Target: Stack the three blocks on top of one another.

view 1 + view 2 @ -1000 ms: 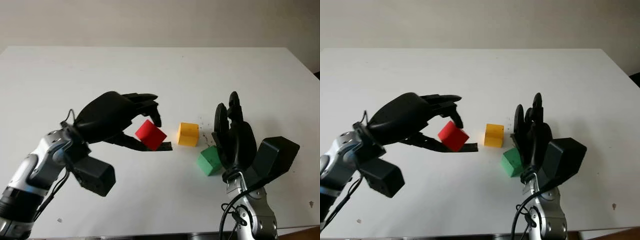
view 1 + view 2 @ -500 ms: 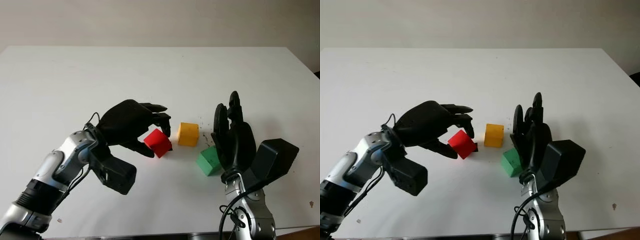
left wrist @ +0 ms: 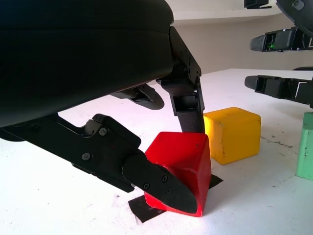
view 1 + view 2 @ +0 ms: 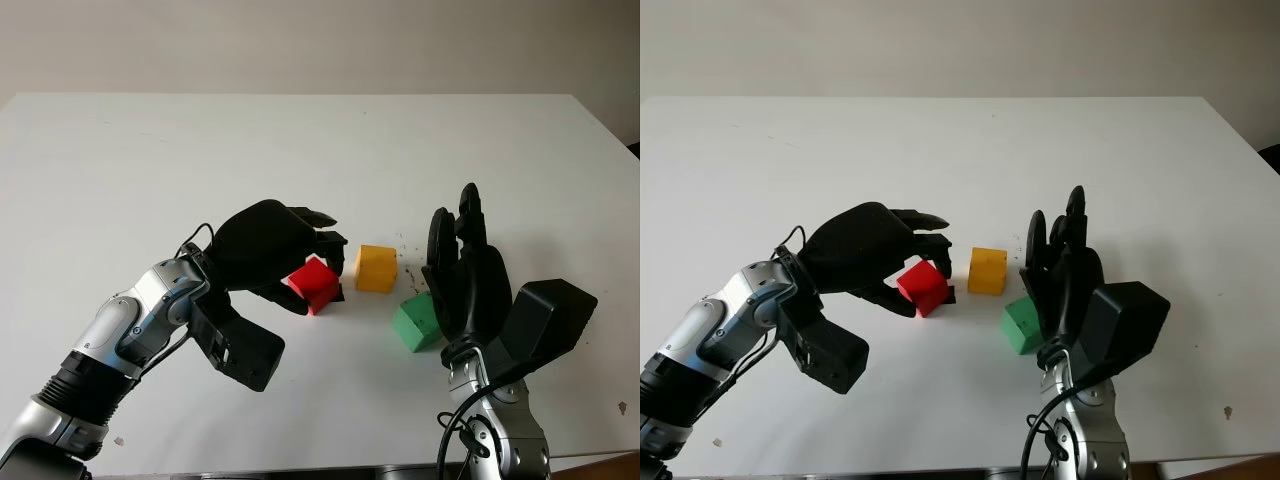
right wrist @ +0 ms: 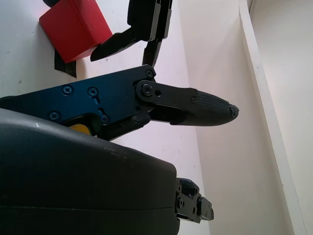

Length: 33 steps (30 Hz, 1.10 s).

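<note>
My left hand (image 4: 318, 272) is shut on the red block (image 4: 312, 283), with its thumb (image 3: 159, 182) under the near face and a finger (image 3: 188, 111) behind. The block is tilted, its lower edge down at the table over a black tape mark (image 3: 141, 207). Just right of it the yellow block (image 4: 376, 268) stands on the table, a small gap away. The green block (image 4: 415, 322) lies nearer and further right. My right hand (image 4: 456, 228) is open, held upright right beside the green block on its right side.
The white table (image 4: 300, 150) stretches wide behind the blocks, its far edge meeting a pale wall. Small dark specks dot the surface near the yellow block.
My left hand has carried the red block down and a little right, from above the table to the tape mark beside the yellow block. My right hand has not moved.
</note>
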### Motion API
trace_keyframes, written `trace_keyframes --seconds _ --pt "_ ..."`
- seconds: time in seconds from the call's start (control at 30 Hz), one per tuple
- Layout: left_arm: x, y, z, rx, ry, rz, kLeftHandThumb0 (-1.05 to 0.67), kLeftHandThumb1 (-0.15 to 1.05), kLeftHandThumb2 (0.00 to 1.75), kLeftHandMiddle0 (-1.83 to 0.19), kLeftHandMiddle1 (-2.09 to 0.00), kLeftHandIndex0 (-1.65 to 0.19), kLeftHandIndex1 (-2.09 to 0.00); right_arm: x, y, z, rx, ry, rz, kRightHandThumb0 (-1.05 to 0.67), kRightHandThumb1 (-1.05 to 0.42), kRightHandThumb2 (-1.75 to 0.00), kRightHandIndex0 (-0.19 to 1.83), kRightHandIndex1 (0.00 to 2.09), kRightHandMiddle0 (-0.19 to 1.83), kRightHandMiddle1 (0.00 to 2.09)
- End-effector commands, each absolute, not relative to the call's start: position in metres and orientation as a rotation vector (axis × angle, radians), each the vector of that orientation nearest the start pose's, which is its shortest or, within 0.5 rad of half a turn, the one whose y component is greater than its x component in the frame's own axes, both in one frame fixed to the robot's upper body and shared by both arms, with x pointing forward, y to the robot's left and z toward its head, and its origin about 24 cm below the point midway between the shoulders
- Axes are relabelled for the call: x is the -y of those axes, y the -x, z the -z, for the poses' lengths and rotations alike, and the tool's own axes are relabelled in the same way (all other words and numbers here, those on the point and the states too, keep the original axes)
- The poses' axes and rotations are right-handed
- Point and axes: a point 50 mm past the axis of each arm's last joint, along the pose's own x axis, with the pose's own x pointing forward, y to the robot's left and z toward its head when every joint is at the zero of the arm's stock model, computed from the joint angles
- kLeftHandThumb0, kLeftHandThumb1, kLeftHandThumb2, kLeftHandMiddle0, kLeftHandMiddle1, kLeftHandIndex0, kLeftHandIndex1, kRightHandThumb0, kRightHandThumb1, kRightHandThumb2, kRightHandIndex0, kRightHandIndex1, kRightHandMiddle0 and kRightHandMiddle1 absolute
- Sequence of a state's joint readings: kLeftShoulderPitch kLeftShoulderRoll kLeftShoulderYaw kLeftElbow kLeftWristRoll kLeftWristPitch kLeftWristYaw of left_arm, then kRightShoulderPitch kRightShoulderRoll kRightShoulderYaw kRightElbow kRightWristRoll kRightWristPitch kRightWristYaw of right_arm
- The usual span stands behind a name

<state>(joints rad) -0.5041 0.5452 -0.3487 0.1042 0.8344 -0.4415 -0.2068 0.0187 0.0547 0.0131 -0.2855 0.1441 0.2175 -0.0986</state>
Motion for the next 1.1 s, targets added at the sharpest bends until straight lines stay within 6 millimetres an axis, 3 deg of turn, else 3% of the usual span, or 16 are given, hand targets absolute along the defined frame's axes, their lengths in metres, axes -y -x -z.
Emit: trace_keyframes --seconds 0.0,0.07,0.23,0.33,0.5,0.6,0.73,0.9,1.07 --pt "-0.112 -0.302 -0.134 0.644 -1.508 0.672 -0.45 0.85 0.05 -0.18 -0.60 -0.60 -1.07 0.138 -0.246 -0.084 0.047 -0.218 0.058 -0.62 -1.05 -0.56 -0.19 0.05 -0.15 0.05" --pt "-0.113 -0.301 -0.133 0.650 -1.500 0.673 -0.46 0.85 0.05 -0.08 -0.79 -0.60 -1.10 0.139 -0.246 -0.084 0.047 -0.210 0.055 -0.62 -1.05 -0.56 -0.18 0.05 -0.15 0.05" --pt "-0.113 -0.300 -0.132 0.661 -1.494 0.678 -0.51 0.86 0.06 -0.02 -0.82 -0.57 -1.10 0.139 -0.246 -0.084 0.049 -0.208 0.053 -0.62 -1.05 -0.56 -0.18 0.05 -0.14 0.05" --pt "-0.113 -0.299 -0.132 0.667 -1.498 0.682 -0.56 0.86 0.05 -0.09 -0.56 -0.53 -0.86 0.139 -0.246 -0.084 0.047 -0.212 0.060 -0.63 -1.05 -0.56 -0.18 0.06 -0.14 0.06" --pt "-0.114 -0.298 -0.131 0.673 -1.532 0.696 -0.68 0.87 0.05 -0.07 -0.24 -0.28 -0.88 0.138 -0.246 -0.084 0.046 -0.207 0.051 -0.62 -1.05 -0.56 -0.18 0.05 -0.15 0.05" --pt "-0.115 -0.297 -0.131 0.671 -1.554 0.702 -0.73 0.86 0.05 -0.06 -0.10 -0.27 -0.58 0.138 -0.246 -0.083 0.046 -0.209 0.051 -0.62 -1.05 -0.57 -0.18 0.05 -0.14 0.05" --pt "-0.116 -0.296 -0.131 0.663 -1.573 0.703 -0.75 0.86 0.05 -0.03 -0.05 -0.22 -0.27 0.138 -0.247 -0.084 0.045 -0.211 0.054 -0.63 -1.05 -0.56 -0.18 0.06 -0.14 0.05" --pt "-0.121 -0.294 -0.134 0.642 -1.577 0.709 -0.77 0.87 0.06 0.06 -0.02 -0.06 -0.12 0.139 -0.246 -0.084 0.052 -0.211 0.051 -0.61 -1.05 -0.56 -0.18 0.05 -0.14 0.05" --pt "-0.130 -0.293 -0.140 0.582 -1.457 0.690 -0.80 0.88 0.06 0.16 -0.01 0.13 -0.02 0.140 -0.246 -0.085 0.053 -0.223 0.066 -0.63 -1.05 -0.53 -0.17 0.06 -0.13 0.06"
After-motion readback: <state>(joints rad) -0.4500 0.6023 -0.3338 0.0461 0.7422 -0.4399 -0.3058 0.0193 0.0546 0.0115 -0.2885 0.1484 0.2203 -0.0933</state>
